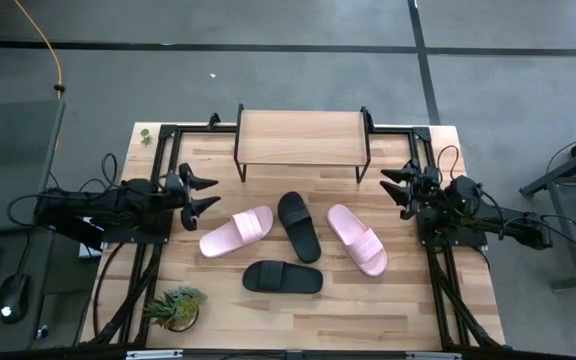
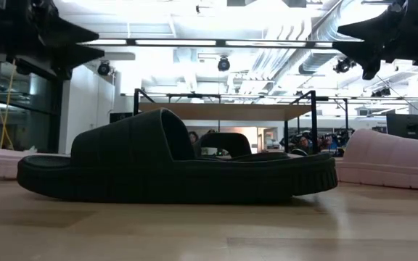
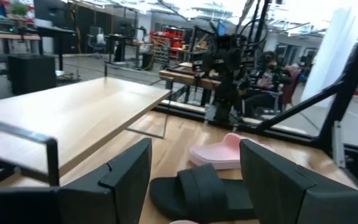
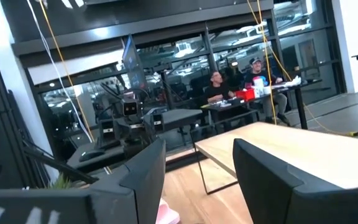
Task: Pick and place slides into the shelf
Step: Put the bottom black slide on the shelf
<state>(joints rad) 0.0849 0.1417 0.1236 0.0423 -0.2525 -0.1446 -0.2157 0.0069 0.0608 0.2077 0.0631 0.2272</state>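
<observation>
Four slides lie sole-down on the table in front of the shelf [image 1: 298,135]: a pink one [image 1: 236,231] on the left, a black one [image 1: 299,226] in the middle, a pink one [image 1: 357,238] on the right and a black one [image 1: 283,277] nearest, which fills the low view [image 2: 173,170]. The shelf stands on its black legs at the far edge, its top bare [image 3: 73,115]. My left gripper [image 1: 203,193] hovers open above the table's left side, facing the slides [image 3: 197,193]. My right gripper [image 1: 393,188] hovers open at the right side [image 4: 197,162].
A small potted plant [image 1: 173,305] sits at the table's near left corner. Black frame rails [image 1: 163,160] run along both table sides. Bare wood lies between the slides and the near edge. People sit at desks beyond the table [image 4: 229,84].
</observation>
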